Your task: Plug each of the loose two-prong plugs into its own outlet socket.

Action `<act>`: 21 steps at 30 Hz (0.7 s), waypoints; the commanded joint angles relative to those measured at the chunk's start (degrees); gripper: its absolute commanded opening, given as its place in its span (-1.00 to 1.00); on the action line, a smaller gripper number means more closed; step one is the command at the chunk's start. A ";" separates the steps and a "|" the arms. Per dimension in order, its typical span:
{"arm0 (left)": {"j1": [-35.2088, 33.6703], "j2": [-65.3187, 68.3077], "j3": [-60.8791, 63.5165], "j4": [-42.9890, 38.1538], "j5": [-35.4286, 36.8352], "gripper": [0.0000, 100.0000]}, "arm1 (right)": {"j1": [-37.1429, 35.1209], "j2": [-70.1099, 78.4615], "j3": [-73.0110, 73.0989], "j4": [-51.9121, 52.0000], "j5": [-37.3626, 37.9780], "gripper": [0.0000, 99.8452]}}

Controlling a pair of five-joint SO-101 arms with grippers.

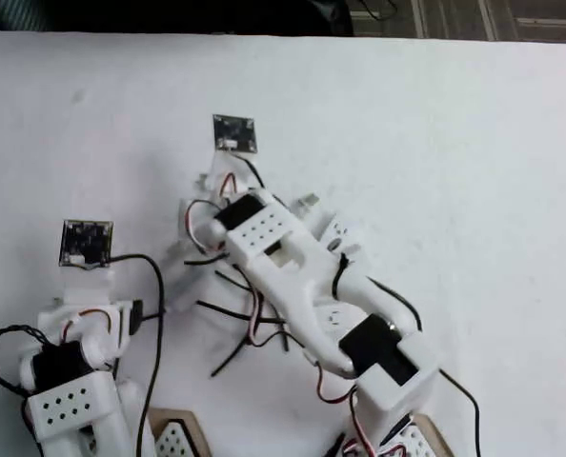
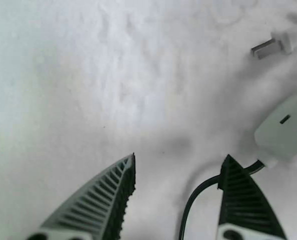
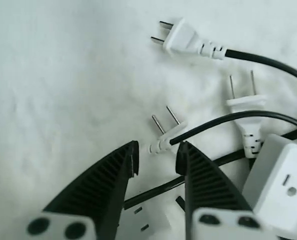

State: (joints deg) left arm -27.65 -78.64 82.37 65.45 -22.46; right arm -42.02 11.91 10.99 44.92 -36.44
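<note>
In the right wrist view my right gripper (image 3: 157, 146) is open by a narrow gap. The tail of a white two-prong plug (image 3: 166, 131) lies between its fingertips, prongs pointing away. Two more white plugs lie beyond: one (image 3: 184, 37) on a black cord, another (image 3: 245, 107) beside a white outlet block (image 3: 283, 184). A second socket face (image 3: 143, 220) shows under the fingers. My left gripper (image 2: 181, 165) stands open over the white table, a black cord (image 2: 196, 197) by one finger. An outlet block (image 2: 284, 129) and a plug (image 2: 272, 45) lie farther off.
In the high view the right arm (image 1: 302, 276) stretches from the front right to the table's middle, over tangled black cords (image 1: 228, 314). The left arm (image 1: 73, 381) sits at the front left. A white outlet block (image 1: 340, 233) lies beside the right arm.
</note>
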 commanded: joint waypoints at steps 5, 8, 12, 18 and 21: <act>-0.13 -0.48 -0.18 -0.70 0.18 -0.45 | 0.66 4.26 -4.48 0.31 -0.35 -0.74; -0.13 -0.48 -0.18 -0.70 0.18 -0.45 | 1.71 5.67 -5.89 0.66 -2.20 -0.74; -0.13 -0.48 -0.18 -0.70 0.18 -0.45 | 2.86 9.63 -8.53 0.40 -2.73 -0.74; -0.13 -0.48 -0.18 -0.62 0.18 -0.45 | 3.38 14.29 -12.22 1.27 -2.99 -0.78; -0.13 -0.48 -0.18 -0.62 0.18 -0.45 | 3.38 12.09 -12.04 2.07 -2.64 -0.97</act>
State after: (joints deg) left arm -27.65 -78.64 82.37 65.45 -22.46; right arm -39.38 26.86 1.05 46.24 -39.08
